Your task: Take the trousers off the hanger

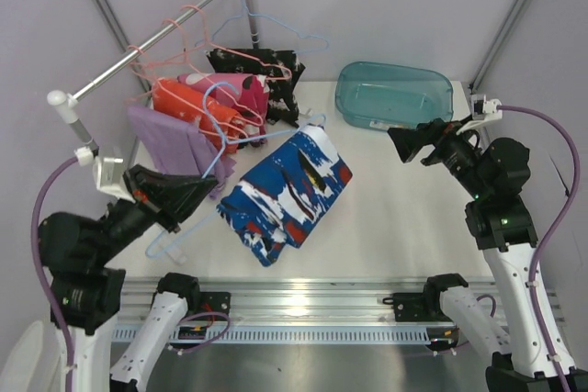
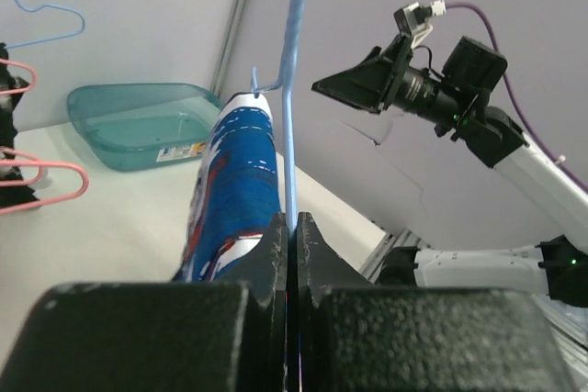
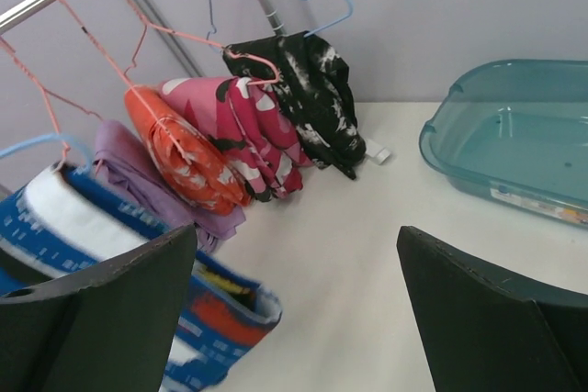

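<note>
Top external view puts the blue-white-red trousers (image 1: 287,192) high over the counter (image 1: 404,227), just right of the left end effector (image 1: 200,192). Their long axis runs from near-left to far-right, and they are draped on the blue hanger (image 2: 288,135). Left wrist view shows that end effector clamped on the hanger's wire. The right end effector (image 1: 401,145) hangs spread wide, farther off to the right beside the teal tub (image 1: 395,89). Being free, it looks the likelier one to draw the cloth off rightward.
</note>
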Controlling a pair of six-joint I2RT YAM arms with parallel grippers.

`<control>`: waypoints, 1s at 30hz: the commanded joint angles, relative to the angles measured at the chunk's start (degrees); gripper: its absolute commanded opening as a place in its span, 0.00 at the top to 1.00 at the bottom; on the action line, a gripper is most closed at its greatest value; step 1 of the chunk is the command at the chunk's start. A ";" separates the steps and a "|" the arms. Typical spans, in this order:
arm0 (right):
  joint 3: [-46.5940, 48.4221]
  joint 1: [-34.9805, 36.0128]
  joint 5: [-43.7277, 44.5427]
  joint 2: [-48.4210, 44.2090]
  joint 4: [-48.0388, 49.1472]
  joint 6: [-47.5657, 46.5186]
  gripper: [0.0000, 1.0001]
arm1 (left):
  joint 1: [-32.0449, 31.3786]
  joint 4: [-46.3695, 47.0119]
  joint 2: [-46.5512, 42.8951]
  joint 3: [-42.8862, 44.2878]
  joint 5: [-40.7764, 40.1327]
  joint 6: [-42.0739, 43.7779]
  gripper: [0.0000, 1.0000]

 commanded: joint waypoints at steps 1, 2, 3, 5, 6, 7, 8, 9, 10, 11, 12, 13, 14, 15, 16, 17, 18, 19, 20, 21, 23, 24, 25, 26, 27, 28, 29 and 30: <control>2.95 1.28 -2.49 0.33 3.98 -2.36 0.01 | 0.04 21.98 3.53 0.13 1.07 -3.87 1.00; 3.39 1.54 -2.58 0.50 4.16 -2.80 0.01 | -0.04 23.05 4.32 -0.05 1.33 -4.22 1.00; 4.18 1.63 -2.84 0.50 4.33 -3.15 0.01 | -0.04 24.36 6.33 -0.49 1.60 -5.09 1.00; 5.06 2.16 -3.02 1.12 5.12 -4.12 0.01 | -0.39 28.59 8.45 -0.58 2.92 -6.24 1.00; 5.59 2.42 -3.11 1.38 5.39 -4.29 0.01 | -0.66 29.46 9.41 -0.40 3.01 -6.24 1.00; 5.86 2.51 -3.02 2.08 5.56 -4.99 0.01 | -1.70 30.26 11.42 0.03 2.83 -5.90 1.00; 5.95 2.95 -2.41 2.52 6.00 -5.17 0.01 | -2.58 30.18 12.31 0.82 2.13 -4.41 1.00; 6.03 3.21 -1.88 2.96 6.27 -5.09 0.01 | -3.46 30.09 13.28 1.18 1.61 -3.53 1.00; 6.03 3.39 -1.27 3.31 6.53 -4.91 0.00 | -5.73 30.00 14.07 2.40 0.82 -2.56 1.00; 5.95 3.83 -1.09 4.27 7.14 -4.39 0.01 | -7.06 30.00 15.91 2.67 -0.50 -0.64 1.00; 5.86 4.09 -1.09 4.72 7.50 -4.03 0.01 | -8.29 30.00 16.71 3.11 -1.29 0.25 1.00; 5.68 4.53 -0.65 5.16 7.67 -3.60 0.01 | -10.83 29.57 17.76 3.90 -2.26 1.22 1.00; 5.68 5.06 0.05 6.03 7.94 -2.81 0.01 | -12.25 29.21 19.95 4.86 -3.40 3.14 1.00; 5.60 6.37 2.49 6.48 8.03 -2.28 0.01 | -13.65 28.60 20.84 5.39 -6.80 4.20 1.00; 5.25 7.25 4.52 6.83 8.03 -1.84 0.01 | -16.02 28.07 21.72 6.18 -8.58 5.26 1.00; 4.98 8.13 6.80 7.53 7.68 -0.96 0.01 | -17.00 27.89 23.47 6.89 -10.42 7.01 1.00; 4.63 9.62 10.13 7.71 7.68 -0.61 0.01 | -17.88 27.72 24.27 7.42 -14.79 7.64 1.00; 4.02 10.33 11.12 7.88 8.11 -0.69 0.01 | -19.54 27.28 25.06 7.94 -16.92 8.43 1.00; 3.40 10.94 11.91 7.97 8.12 -0.69 0.01 | -20.42 27.19 25.94 8.12 -19.03 10.09 1.00; 3.22 12.26 12.44 8.15 8.12 -0.86 0.01 | -21.30 27.19 27.34 9.08 -23.49 10.89 1.00; 2.78 13.67 12.97 8.50 8.03 -1.48 0.01 | -24.12 28.06 28.58 9.44 -27.65 13.60 1.00; 2.52 14.46 13.58 8.68 8.20 -2.00 0.01 | -25.00 28.68 29.28 9.70 -29.32 14.23 1.00; 1.91 16.21 14.98 9.11 8.73 -3.40 0.01 | -26.48 29.90 30.50 9.88 -31.60 14.93 1.00; 1.03 17.09 15.34 9.29 10.56 -4.46 0.01 | -27.11 30.35 31.21 10.32 -32.58 15.81 1.00; -0.54 17.89 15.70 9.55 11.53 -5.95 0.01 | -27.72 30.79 32.09 10.76 -33.46 16.08 1.00; -1.08 20.07 17.79 10.25 12.33 -8.75 0.01 | -28.42 31.66 33.75 11.37 -33.99 16.17 1.00; -1.26 21.31 19.64 10.61 12.42 -9.56 0.01 | -28.87 31.84 34.64 12.33 -34.43 16.26 1.00; -1.52 22.37 20.70 11.05 12.51 -10.70 0.01 | -29.31 32.02 35.52 12.78 -34.87 16.34 1.00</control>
